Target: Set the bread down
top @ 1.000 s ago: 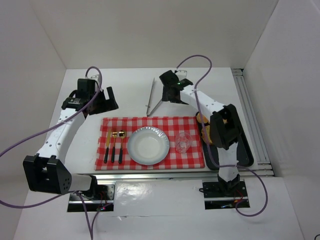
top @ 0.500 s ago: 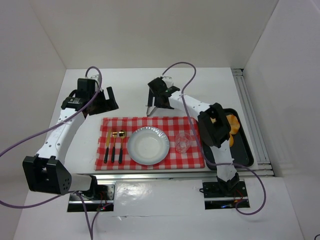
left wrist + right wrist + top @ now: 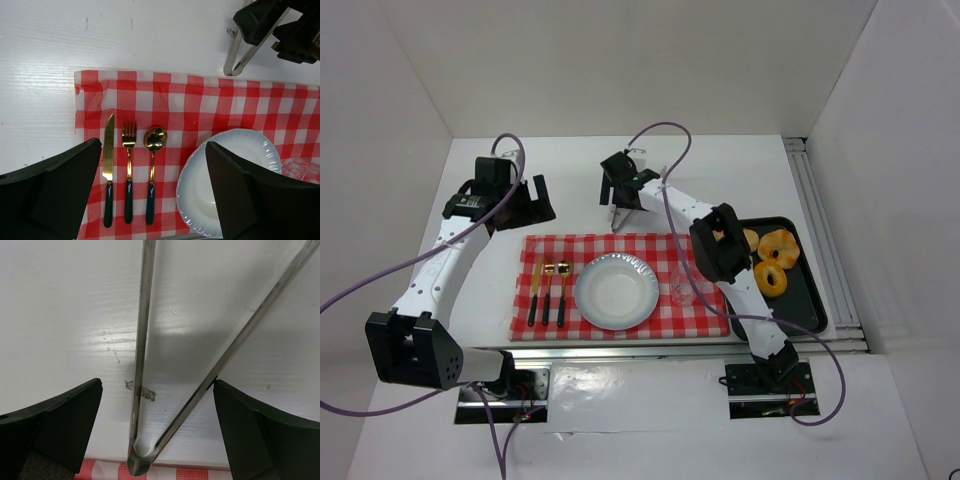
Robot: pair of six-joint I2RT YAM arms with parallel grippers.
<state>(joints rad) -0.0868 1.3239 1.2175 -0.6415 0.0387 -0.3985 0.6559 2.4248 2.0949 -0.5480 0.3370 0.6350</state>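
The bread lies in the black tray at the right. A puffy golden roll sits beside a flatter golden piece, which is half hidden by the right arm. An orange ring doughnut lies just below them. My right gripper is far from the tray, hovering over the metal tongs behind the cloth. In the right wrist view it is open and astride the tongs, holding nothing. My left gripper is open and empty at the back left, and shows over the cutlery in its wrist view.
A red checked cloth carries a white plate, a clear glass and a gold knife, fork and spoon. The plate and cutlery also show in the left wrist view. White walls enclose the table.
My right arm has swung left from over the tray to above the tongs, uncovering the pastries in the tray. The left arm has not moved.
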